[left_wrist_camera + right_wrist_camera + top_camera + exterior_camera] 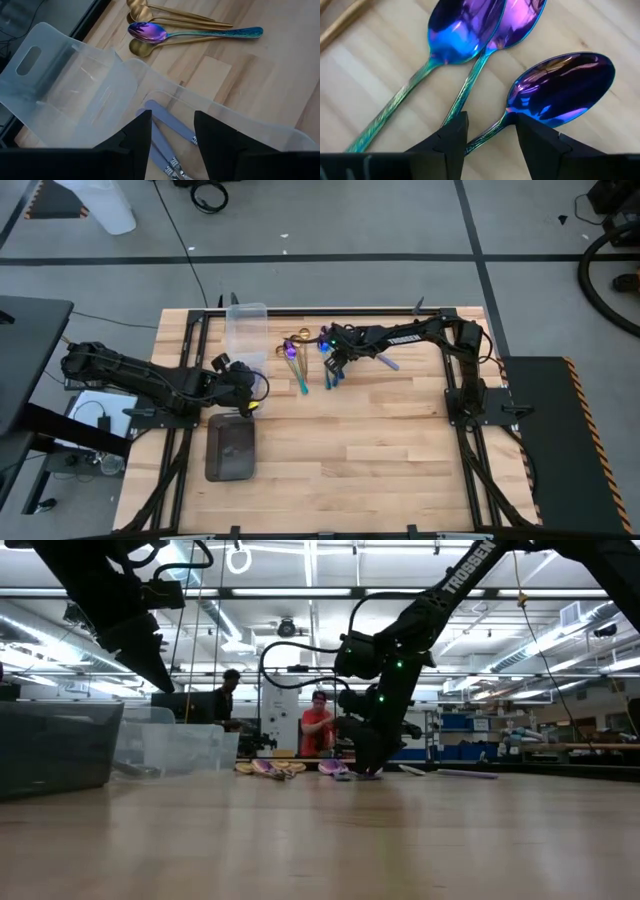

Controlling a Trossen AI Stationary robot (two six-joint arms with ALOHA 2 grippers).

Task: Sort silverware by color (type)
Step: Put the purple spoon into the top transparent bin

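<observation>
While the left gripper hangs part-open and empty over the clear bin, the right gripper straddles an iridescent spoon among two more, jaws apart, gripping nothing. Next, I'd judge: close on its neck.

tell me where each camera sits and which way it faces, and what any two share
High view: above the table, straight down; both arms show.
Low view: at table-top height, looking level into the room; both arms drop in from above.
Left wrist view: over the clear bin, own left pincer open.
Right wrist view: just above the purple spoons, own right pincer astride one spoon's neck.
Shared: the gold spoons appear in high and left wrist views.
</observation>
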